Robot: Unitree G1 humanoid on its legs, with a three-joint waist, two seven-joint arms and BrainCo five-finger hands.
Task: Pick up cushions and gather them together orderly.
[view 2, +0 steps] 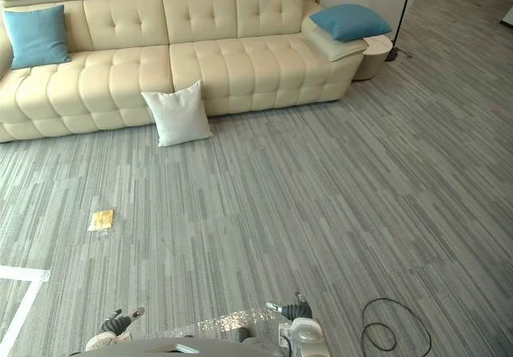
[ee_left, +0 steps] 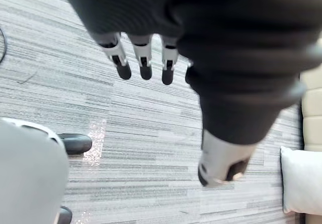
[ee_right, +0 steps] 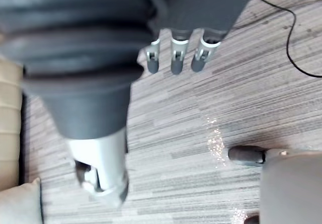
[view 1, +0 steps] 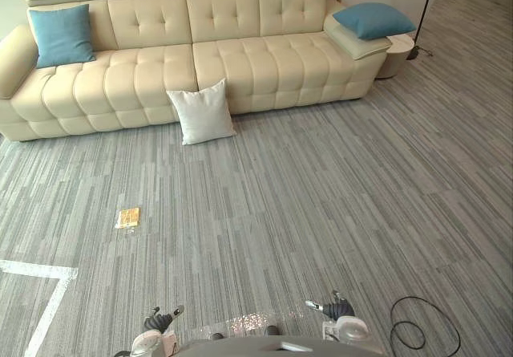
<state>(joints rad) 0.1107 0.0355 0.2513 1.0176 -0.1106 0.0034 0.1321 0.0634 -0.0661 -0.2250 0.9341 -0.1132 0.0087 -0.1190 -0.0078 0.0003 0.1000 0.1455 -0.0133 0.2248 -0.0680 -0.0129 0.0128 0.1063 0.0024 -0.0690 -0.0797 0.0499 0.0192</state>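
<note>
A white cushion (view 1: pixel 202 112) stands on the carpet, leaning against the front of the cream sofa (view 1: pixel 152 68). One blue cushion (view 1: pixel 62 34) rests upright at the sofa's left end. A second blue cushion (view 1: pixel 373 20) lies on the sofa's right armrest. Both hands hang low at the near edge, far from every cushion: my left hand (view 1: pixel 160 322) and my right hand (view 1: pixel 333 307). In the left wrist view the fingers (ee_left: pixel 143 65) are straight and hold nothing, with the white cushion (ee_left: pixel 302 186) past them. The right hand's fingers (ee_right: pixel 176 60) are also straight and empty.
A small yellow packet (view 1: pixel 128 217) lies on the grey carpet to the left. White tape lines (view 1: pixel 40 273) mark the floor at the near left. A round side table (view 1: pixel 398 52) and a thin lamp pole (view 1: pixel 426 12) stand beyond the sofa's right end.
</note>
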